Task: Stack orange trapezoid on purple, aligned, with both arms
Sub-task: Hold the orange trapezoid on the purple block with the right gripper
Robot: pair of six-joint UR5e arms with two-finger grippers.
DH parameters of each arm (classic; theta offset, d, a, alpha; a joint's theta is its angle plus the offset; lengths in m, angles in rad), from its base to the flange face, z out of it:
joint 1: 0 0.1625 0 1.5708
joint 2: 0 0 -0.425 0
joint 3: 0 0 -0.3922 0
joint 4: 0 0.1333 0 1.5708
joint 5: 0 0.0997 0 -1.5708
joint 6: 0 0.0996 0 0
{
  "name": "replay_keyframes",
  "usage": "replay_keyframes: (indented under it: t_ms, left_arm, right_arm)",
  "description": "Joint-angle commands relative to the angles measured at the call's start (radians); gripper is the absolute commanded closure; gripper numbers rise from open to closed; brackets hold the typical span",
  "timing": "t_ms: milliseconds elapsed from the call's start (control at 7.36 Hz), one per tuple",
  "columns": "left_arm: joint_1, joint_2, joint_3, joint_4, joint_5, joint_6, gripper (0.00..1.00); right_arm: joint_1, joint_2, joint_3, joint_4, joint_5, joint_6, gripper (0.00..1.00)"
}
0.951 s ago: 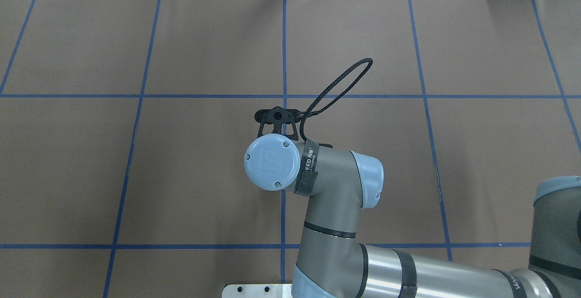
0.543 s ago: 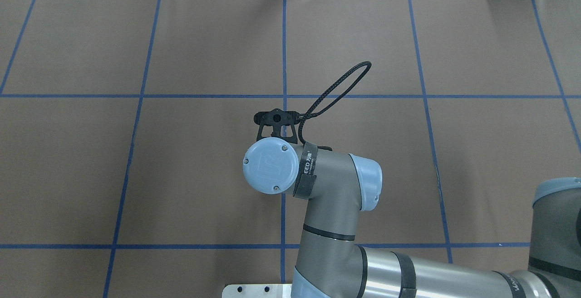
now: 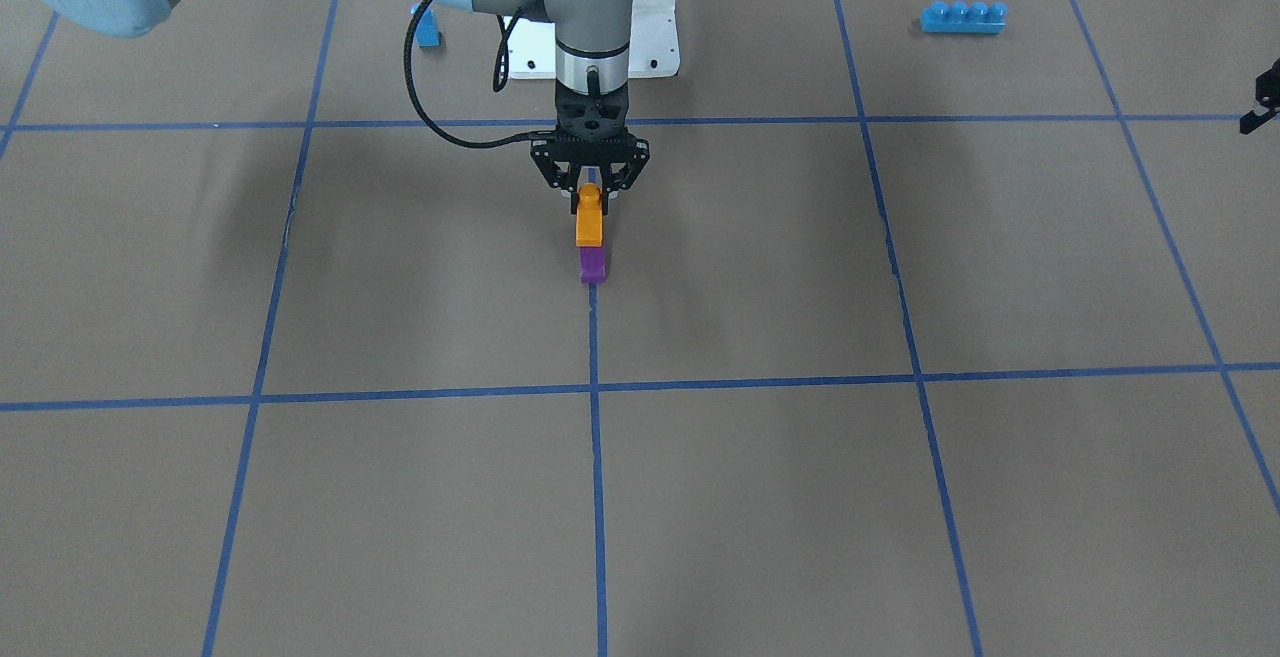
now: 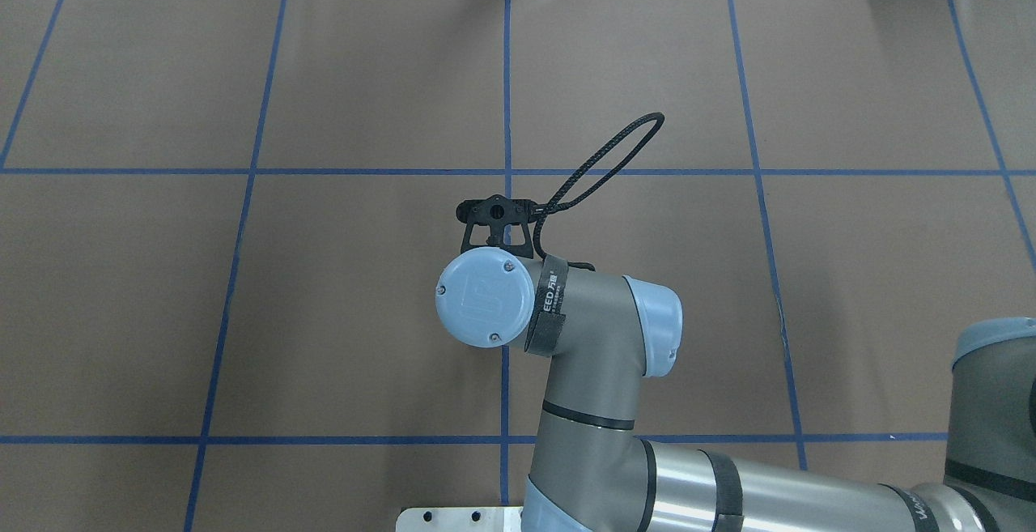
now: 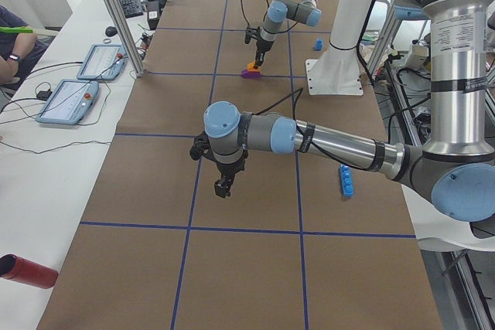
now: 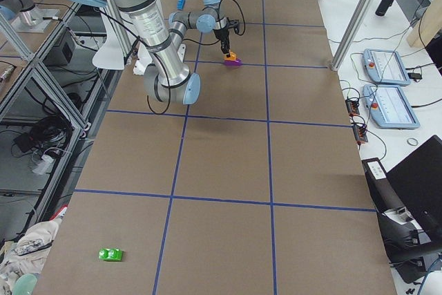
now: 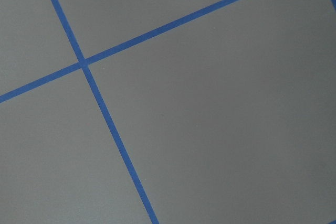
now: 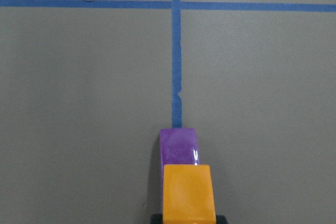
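Note:
My right gripper [image 3: 590,199] is shut on the orange trapezoid [image 3: 589,225] and holds it right over the purple block [image 3: 593,265], which lies on the centre blue line. I cannot tell whether the two touch. In the right wrist view the orange trapezoid [image 8: 189,192] covers the near part of the purple block [image 8: 178,148]. In the overhead view the right wrist [image 4: 486,295] hides both blocks. My left gripper [image 5: 223,187] hangs over bare mat, far from the blocks. Only its edge [image 3: 1262,102] shows in the front view, so I cannot tell if it is open.
A long blue four-stud brick [image 3: 963,16] lies near the robot's left side. A small blue block [image 3: 428,29] sits by the white base plate [image 3: 655,37]. A green block [image 6: 110,254] lies at the far right end of the table.
The right wrist has shifted slightly toward the robot in the overhead view, and its cable loop has dropped a little. Nothing else has moved.

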Motion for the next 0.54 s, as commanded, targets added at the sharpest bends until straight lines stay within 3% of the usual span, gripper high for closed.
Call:
replay_keyframes:
  t_ms: [0,272,408]
  left_arm:
    - [0.000,0.000,0.000,0.000,0.000,0.000,0.00]
    - [0.000,0.000,0.000,0.000,0.000,0.000,0.00]
    - [0.000,0.000,0.000,0.000,0.000,0.000,0.00]
  right_arm:
    - [-0.010,-0.001,-0.004,0.006,-0.021,0.015,1.00]
    - [-0.010,-0.001,-0.004,0.007,-0.021,0.008,1.00]
    - [-0.011,-0.001,-0.006,0.009,-0.020,0.003,0.90]
